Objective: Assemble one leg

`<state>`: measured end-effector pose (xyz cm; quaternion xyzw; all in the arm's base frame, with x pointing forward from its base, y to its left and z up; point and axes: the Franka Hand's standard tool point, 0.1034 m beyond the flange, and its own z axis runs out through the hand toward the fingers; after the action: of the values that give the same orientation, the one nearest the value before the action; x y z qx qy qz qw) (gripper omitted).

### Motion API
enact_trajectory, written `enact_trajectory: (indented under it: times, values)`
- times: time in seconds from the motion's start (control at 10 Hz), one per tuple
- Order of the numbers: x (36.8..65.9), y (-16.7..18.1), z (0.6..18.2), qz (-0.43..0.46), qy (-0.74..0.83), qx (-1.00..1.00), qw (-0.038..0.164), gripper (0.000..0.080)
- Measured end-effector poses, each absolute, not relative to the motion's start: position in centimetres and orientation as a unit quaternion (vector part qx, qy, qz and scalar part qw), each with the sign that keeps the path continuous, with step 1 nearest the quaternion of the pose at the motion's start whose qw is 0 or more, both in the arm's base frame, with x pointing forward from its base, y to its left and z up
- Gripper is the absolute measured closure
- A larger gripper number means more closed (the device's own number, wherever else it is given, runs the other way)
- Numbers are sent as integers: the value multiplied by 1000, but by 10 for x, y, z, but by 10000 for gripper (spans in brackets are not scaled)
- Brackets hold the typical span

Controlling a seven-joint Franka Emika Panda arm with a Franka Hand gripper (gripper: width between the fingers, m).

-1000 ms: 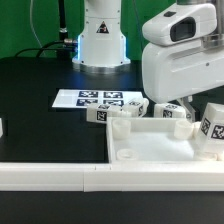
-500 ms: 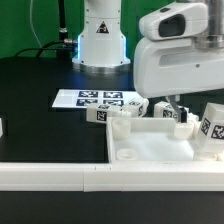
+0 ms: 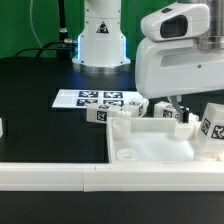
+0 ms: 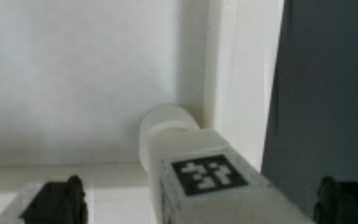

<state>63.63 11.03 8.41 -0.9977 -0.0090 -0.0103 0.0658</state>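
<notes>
Robot's gripper point(image 4: 199, 205): jaws spread wide, nothing held. In the wrist view one dark fingertip point(image 4: 51, 201) shows on each side of the leg point(image 4: 201, 168), with a clear gap on both sides. No contact seen.

Scene, exterior view:
- Black table point(image 3: 40, 90) carries everything.
- Large white panel point(image 3: 155, 152) with raised rim lies flat toward the exterior view's right. Its corner holes look empty except the near right one, which cannot be judged.
- Long white rail point(image 3: 60, 178) runs along the front, touching the panel's near edge.
- Marker board point(image 3: 98, 97) lies flat behind the panel.
- Four legs, all loose. The leg point(image 3: 172, 114) under the gripper is at the far right, at the panel's corner. Two others point(image 3: 103, 113) point(image 3: 135, 107) lie near the marker board and a fourth point(image 3: 212, 126) lies just behind the panel's far rim.

Leg position, wrist view: tag faces the camera and the round end points away. It is at the panel's rim, by the corner; cannot tell whether it is touching.

Progress (judgement): early. The approach looks finished, with the gripper lowered over the leg and roughly centred. The grasp is not yet made.

Left to do: shut on the leg, set it upright in the corner hole, then seat or twist it home.
</notes>
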Motion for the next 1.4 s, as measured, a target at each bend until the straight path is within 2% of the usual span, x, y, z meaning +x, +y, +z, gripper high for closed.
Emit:
enact_trajectory:
  times: [0.1, 0.2, 0.3, 0.4, 0.5, 0.8, 1.1, 1.4]
  values:
    - [638, 110, 85, -11, -7, -998, 66, 150]
    - [637, 110, 84, -10, -8, -998, 66, 276]
    - [637, 111, 84, -10, -5, -998, 67, 276]
    - [637, 111, 84, -10, -6, -998, 67, 414]
    - [637, 109, 84, -10, 1, -998, 66, 509]
    - [637, 108, 84, -3, 91, -993, 69, 509]
    - [635, 111, 83, 3, 301, -951, 74, 509]
    - [636, 114, 82, 31, 537, -837, 97, 509]
